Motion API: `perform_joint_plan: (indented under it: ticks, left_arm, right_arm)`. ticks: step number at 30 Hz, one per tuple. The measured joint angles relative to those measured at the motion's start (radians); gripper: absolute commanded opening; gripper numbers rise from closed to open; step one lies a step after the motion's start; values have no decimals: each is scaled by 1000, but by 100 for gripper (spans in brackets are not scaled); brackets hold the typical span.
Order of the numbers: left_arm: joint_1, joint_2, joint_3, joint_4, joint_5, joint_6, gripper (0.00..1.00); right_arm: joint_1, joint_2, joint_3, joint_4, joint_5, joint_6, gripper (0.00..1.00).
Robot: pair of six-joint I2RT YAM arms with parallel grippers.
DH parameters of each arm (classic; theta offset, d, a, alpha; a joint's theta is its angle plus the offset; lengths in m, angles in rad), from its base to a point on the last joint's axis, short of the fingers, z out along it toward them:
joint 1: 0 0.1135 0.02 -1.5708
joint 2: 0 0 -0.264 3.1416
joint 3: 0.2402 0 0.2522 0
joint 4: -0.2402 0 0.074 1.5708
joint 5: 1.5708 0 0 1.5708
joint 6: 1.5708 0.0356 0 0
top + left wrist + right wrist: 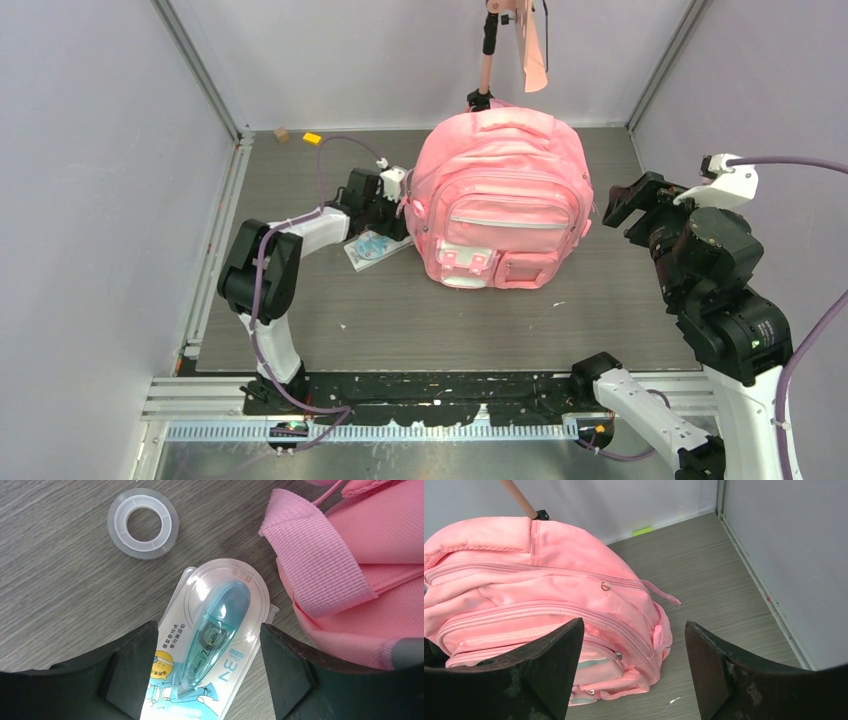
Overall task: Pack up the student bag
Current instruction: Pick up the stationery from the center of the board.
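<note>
Student bag [500, 195] lies mid-table toward the back wall, front pockets facing up and toward me. From the right wrist view every zip I can make out looks closed; I can't see any compartment standing open. Whether anything is already inside, I cannot tell.

Just beside the bag's left flank, on the table: a correction tape in its blister pack [212, 640], lying flat, its top corner close to a webbing strap [320, 555] of the bag. A clear tape-roll core [143, 523] sits a little farther out, apart from both.

Left gripper [210, 672] is down over the blister pack with jaws well apart, one finger either side of the pack. No squeeze visible; it holds nothing as I read it.

Right gripper [634, 672] hangs off the bag's right side, aimed at it, jaws wide, empty, not touching fabric.

My judgement: early in the job. At least two items are outside the bag and no opening is ready. Left to do: grasp the pack, get a zip open, likely with the right arm, load both items, close up.
</note>
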Motion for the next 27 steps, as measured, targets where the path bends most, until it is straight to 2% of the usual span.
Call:
perform_joint_plan:
  ticks: [4,7,18,24,27]
  left_arm:
    - [-11,0,-5,-3,-20,-16,74]
    - [-21,0,-8,-18,-43,-29,67]
    - [-80,0,-16,-61,-178,-48,32]
    - [-91,-31,-53,-58,-213,-53,0]
    - [-92,-82,-106,-68,-220,-72,0]
  right_arm:
    - [0,-2,0,0,6,-3,80]
    - [0,-2,-1,0,7,-3,80]
    - [0,-2,-1,0,12,-7,80]
    - [0,-2,-1,0,16,-7,80]
    - [0,-2,-1,0,17,-7,80]
